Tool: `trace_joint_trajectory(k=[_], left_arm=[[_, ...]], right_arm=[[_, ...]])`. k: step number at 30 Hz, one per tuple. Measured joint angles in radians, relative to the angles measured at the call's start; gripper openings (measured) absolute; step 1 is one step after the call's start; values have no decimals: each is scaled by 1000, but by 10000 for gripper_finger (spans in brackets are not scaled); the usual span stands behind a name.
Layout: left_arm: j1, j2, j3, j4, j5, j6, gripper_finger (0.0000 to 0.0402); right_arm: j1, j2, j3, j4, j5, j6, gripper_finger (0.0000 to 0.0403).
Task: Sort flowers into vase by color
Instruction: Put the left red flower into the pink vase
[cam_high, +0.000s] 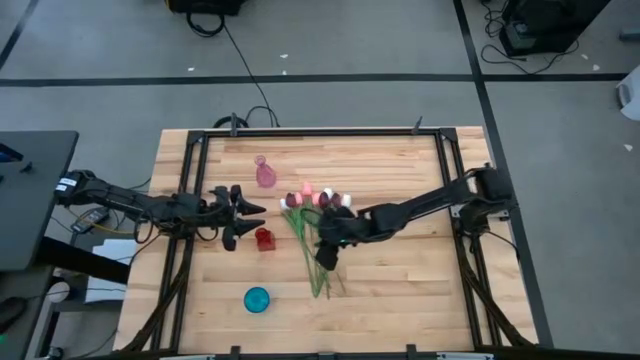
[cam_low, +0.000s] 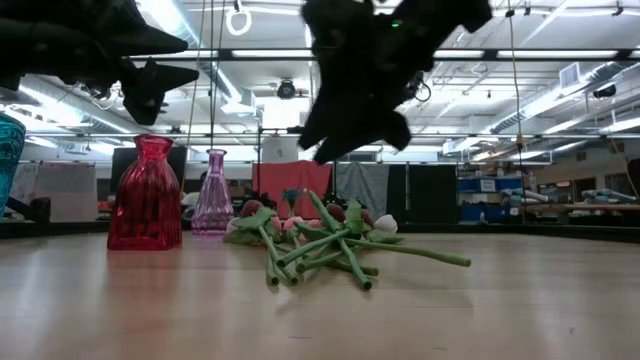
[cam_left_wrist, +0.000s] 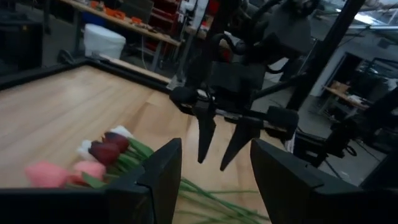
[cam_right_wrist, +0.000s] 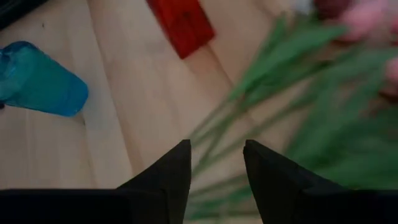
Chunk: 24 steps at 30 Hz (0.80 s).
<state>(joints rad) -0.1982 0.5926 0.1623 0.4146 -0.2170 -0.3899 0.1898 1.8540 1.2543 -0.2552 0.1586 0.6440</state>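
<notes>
Hovering over the green-stemmed artificial tulips (cam_high: 312, 225) on the wooden worktop (cam_high: 400, 280), my right gripper (cam_high: 325, 258) jaws gape empty; left gripper (cam_high: 250, 220) jaws wide.

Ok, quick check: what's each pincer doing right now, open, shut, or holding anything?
Left pincer: open, empty, hovering by the red vase.
Right pincer: open, holding nothing, above the flowers' stems.

Red vase (cam_high: 264, 239) just beside left pincer (cam_high: 252, 221); bare table (cam_high: 400, 290) right of flowers (cam_high: 315, 225).
</notes>
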Motion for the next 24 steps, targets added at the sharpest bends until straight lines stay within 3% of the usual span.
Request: trace_joint_trajectory(k=[4, 12, 20, 24], left_arm=[[0, 0, 0, -5, 54, -15, 197], [0, -48, 3, -51, 45, -11, 197], [3, -103, 154, -427, -71, 20, 197], [2, -102, 183, -490, -76, 20, 197]], right_arm=[[-2, 98, 81, 0, 9, -32, 159], [-23, 229, 182, -3, 15, -100, 159], [-37, 274, 188, 24, 18, -150, 159], [-37, 292, 188, 43, 38, -187, 159]])
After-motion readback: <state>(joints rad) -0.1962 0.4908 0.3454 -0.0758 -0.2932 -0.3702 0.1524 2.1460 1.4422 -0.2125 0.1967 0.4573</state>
